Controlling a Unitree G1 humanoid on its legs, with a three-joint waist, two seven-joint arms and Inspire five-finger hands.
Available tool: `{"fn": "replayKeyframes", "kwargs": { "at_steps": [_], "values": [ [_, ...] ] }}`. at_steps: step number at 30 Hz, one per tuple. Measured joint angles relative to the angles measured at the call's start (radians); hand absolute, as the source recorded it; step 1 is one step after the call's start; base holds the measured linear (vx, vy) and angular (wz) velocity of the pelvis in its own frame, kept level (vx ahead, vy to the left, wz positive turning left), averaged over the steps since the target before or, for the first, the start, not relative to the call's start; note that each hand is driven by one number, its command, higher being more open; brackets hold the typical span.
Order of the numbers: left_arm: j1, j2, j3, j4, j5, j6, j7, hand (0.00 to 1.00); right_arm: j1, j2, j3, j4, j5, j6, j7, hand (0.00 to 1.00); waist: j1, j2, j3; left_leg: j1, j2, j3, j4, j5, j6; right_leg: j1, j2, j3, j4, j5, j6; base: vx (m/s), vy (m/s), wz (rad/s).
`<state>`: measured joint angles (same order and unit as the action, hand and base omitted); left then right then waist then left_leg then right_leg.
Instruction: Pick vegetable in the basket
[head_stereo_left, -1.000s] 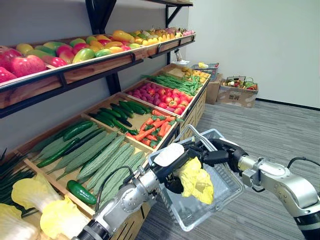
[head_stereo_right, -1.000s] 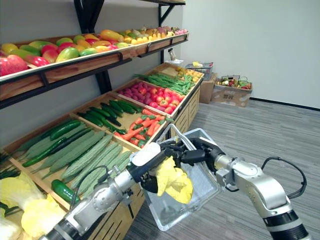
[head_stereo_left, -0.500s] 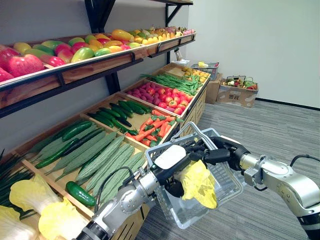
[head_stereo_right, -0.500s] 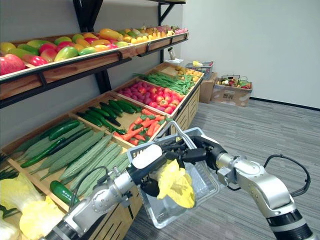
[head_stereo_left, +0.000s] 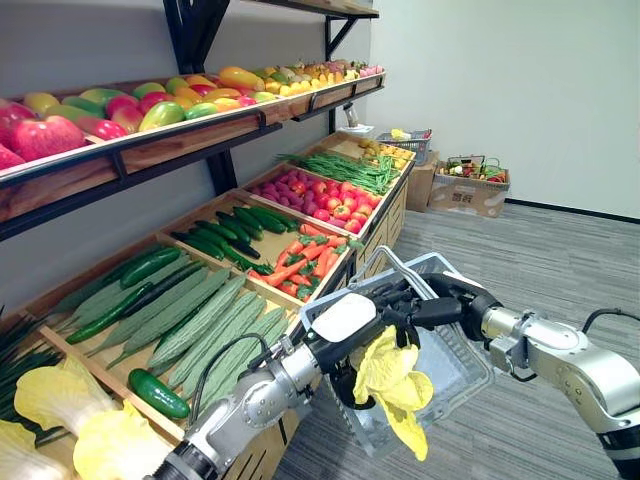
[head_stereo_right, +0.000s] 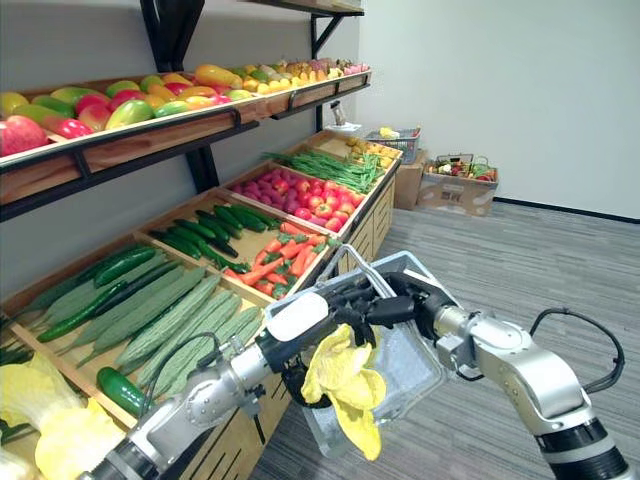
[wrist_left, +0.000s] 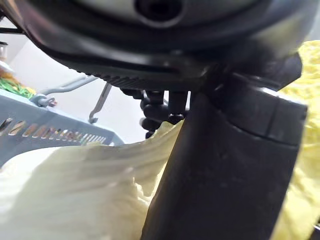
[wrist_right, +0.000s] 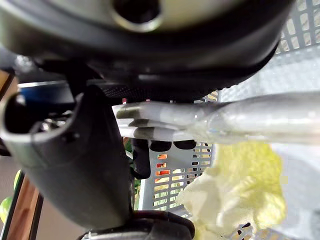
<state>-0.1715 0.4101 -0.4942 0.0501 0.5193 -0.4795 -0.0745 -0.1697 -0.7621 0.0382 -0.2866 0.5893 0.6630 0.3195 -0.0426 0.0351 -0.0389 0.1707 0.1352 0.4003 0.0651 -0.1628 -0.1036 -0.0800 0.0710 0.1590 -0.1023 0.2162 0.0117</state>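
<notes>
The cabbage (head_stereo_left: 392, 385) hangs at the near rim of the basket (head_stereo_left: 462, 372), a loose leaf drooping lower than the basket's floor. I cannot tell if its bulk is over the opening, so if let go here it could catch the rim, slide down the outside wall and fall to the floor. The left hand (head_stereo_left: 348, 340) has its fingers curled over the cabbage's top with the thumb (wrist_left: 220, 165) pressed into the leaves, and the right hand (head_stereo_left: 447, 298) has its fingers wrapped round the handle (head_stereo_left: 385, 262), holding the basket tilted toward the cabbage.
</notes>
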Motion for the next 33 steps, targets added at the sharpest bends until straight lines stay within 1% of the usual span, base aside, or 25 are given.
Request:
{"fn": "replayKeyframes", "kwargs": {
  "at_steps": [9,12,17,20,22,25,28,29,33],
  "values": [
    [0.000,0.006,0.000,0.000,0.000,0.000,-0.040,1.00,0.030,0.000,0.000,0.000,0.000,0.000,0.000,0.00,-0.002,0.002,-0.004,-0.001,0.000,0.000,0.000,0.000,0.000,0.000,0.000,0.001,0.000,0.000,0.000,0.00,0.000,0.00],
    [-0.001,0.006,0.000,0.000,0.004,0.004,-0.040,1.00,0.031,0.000,0.000,0.000,0.000,0.000,0.000,0.00,-0.002,0.002,-0.005,-0.001,-0.001,0.000,0.000,0.000,0.000,-0.001,0.000,0.002,0.000,0.000,0.000,0.00,0.000,0.00],
    [-0.028,0.005,0.000,0.005,0.077,0.014,-0.057,1.00,0.031,0.001,0.000,0.012,-0.002,0.024,-0.002,0.00,-0.002,0.003,-0.006,-0.001,-0.004,0.000,-0.004,0.000,0.000,-0.001,0.000,0.005,0.001,0.000,0.000,0.00,0.000,0.00],
    [-0.085,0.003,-0.003,0.038,0.113,0.014,-0.085,1.00,0.028,0.010,0.002,0.036,-0.006,0.026,-0.016,0.00,-0.004,0.005,-0.006,0.001,-0.006,0.004,-0.008,0.000,0.001,-0.003,0.000,0.010,0.002,0.002,0.001,0.00,0.000,-0.04],
    [-0.152,-0.018,-0.011,0.099,0.128,0.014,-0.104,1.00,-0.001,0.014,0.010,0.080,-0.011,0.027,-0.027,0.00,-0.012,0.005,-0.006,0.003,-0.009,0.005,-0.011,0.000,0.001,-0.003,-0.002,0.014,0.000,0.001,0.001,0.00,0.000,-0.04],
    [-0.213,-0.040,-0.011,0.153,0.145,0.014,-0.123,1.00,-0.036,0.016,0.023,0.115,-0.033,0.027,-0.036,0.00,-0.021,0.006,-0.006,0.007,-0.013,0.011,-0.016,0.000,0.001,-0.005,-0.003,0.024,0.000,0.002,0.001,-0.01,0.013,-0.09],
    [-0.271,-0.060,-0.011,0.197,0.154,0.014,-0.139,1.00,-0.065,0.017,0.022,0.138,-0.046,0.027,-0.044,0.00,-0.025,0.015,0.000,0.018,-0.020,0.028,-0.028,0.000,0.002,-0.007,-0.002,0.039,0.001,0.008,-0.002,-0.01,0.037,-0.15],
    [-0.299,-0.063,-0.011,0.211,0.157,0.014,-0.157,1.00,-0.076,0.017,0.022,0.151,-0.048,0.027,-0.045,0.00,-0.031,0.021,0.004,0.019,-0.023,0.029,-0.030,-0.001,0.004,-0.007,-0.004,0.042,0.002,0.009,-0.001,-0.01,0.026,-0.04],
    [-0.357,-0.065,-0.013,0.231,0.161,0.016,-0.204,1.00,-0.093,0.017,0.022,0.169,-0.049,0.027,-0.050,0.00,-0.036,0.026,0.009,0.020,-0.028,0.029,-0.034,-0.001,0.007,-0.007,-0.007,0.043,0.003,0.009,0.000,0.00,0.008,-0.01]
  ]
}}
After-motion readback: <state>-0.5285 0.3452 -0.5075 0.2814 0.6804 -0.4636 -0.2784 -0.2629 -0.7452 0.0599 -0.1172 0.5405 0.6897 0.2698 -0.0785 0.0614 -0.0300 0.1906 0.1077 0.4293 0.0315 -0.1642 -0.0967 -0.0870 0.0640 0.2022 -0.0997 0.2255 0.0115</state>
